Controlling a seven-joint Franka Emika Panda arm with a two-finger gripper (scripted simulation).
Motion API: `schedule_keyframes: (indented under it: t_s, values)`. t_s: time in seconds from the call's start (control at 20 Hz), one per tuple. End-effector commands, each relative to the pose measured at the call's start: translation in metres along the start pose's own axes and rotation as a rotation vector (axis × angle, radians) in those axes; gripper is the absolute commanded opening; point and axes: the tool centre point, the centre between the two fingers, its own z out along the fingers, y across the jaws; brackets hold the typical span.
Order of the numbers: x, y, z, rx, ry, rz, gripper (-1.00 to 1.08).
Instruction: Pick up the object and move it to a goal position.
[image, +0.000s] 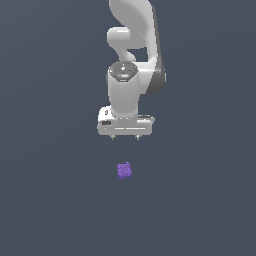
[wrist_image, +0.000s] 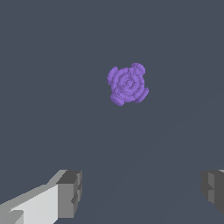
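A white robot arm is seen coming down from the top of the exterior view. At its end a wide white gripper is carried, pointing straight down. Two short fingertips can be seen poking out under the gripper's flat bar, set far apart from each other. In the wrist view the two grey finger pads are shown at opposite sides of the picture with a big gap between them, so the jaws are spread wide and nothing is held.

A small purple lump is seen lying on the dark grey floor. It is bumpy all over, like it is made of little knobs. In the exterior view it is found below the gripper, well apart from the fingertips and not touched by them. It is much narrower than the gripper's bar.

In the wrist view the purple lump is seen from above, with rings of bumps on its top. It is not between the pads; it is placed away from them, out in front. No edges or corners of the floor can be seen in either view.
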Motion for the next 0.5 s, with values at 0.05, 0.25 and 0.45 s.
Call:
schedule_keyframes:
  t_s: [0.05, 0.25, 0.45]
  values:
    - [0.000, -0.001, 0.000, 0.000, 0.000, -0.001, 1.00]
    - [0.001, -0.017, -0.004, 0.007, 0.000, -0.023, 1.00]
    - [0.001, -0.037, -0.008, 0.017, -0.001, -0.051, 1.00]
